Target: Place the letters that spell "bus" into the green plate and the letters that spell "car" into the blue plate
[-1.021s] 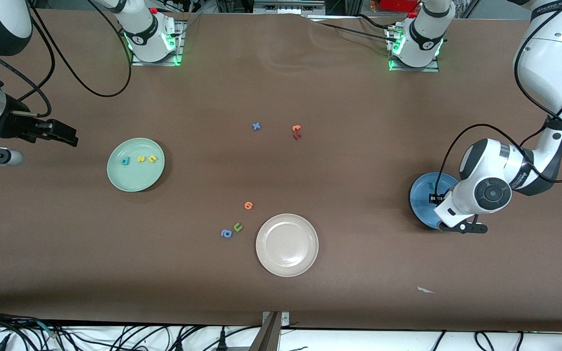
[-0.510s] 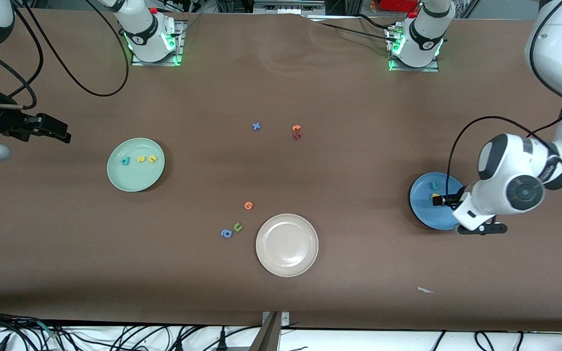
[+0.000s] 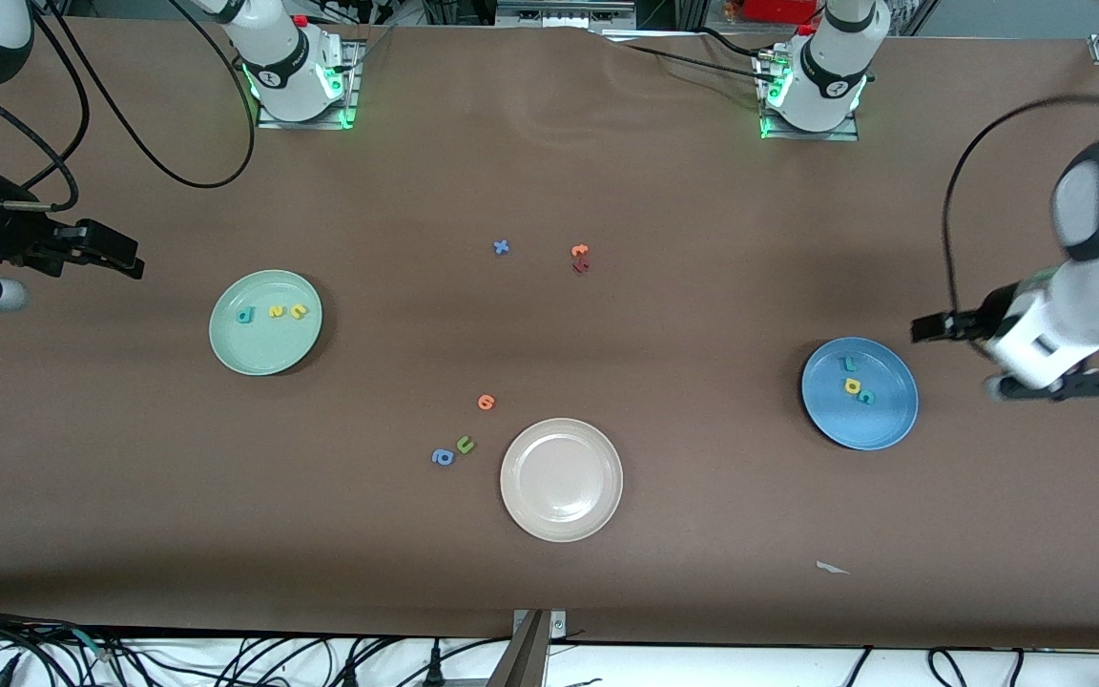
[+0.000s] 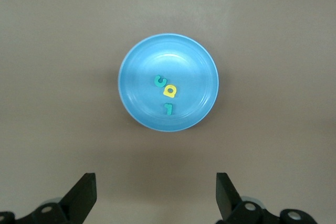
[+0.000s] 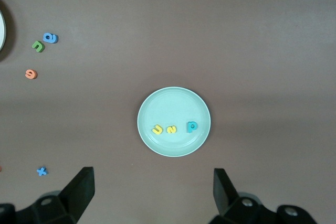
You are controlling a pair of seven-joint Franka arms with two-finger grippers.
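Left claw (image 4: 155, 195) wide open, empty, beside blue plate (image 3: 893, 425), right claw (image 5: 152, 192) wide open, empty

Two white Franka arms, dark joint bands.
Green lights glow at both bases; black cables loop along each arm; gripper fingers black.

The blue plate (image 4: 202, 59) is smooth and glossy; the brown table (image 3: 702, 239) looks matt.

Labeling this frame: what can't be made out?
- Left gripper: motion-blurred in front view; only fingertips show in its wrist view.
- Dark red letter touching orange letter: too small to read.
- Cream plate: cut off at right wrist view's edge.
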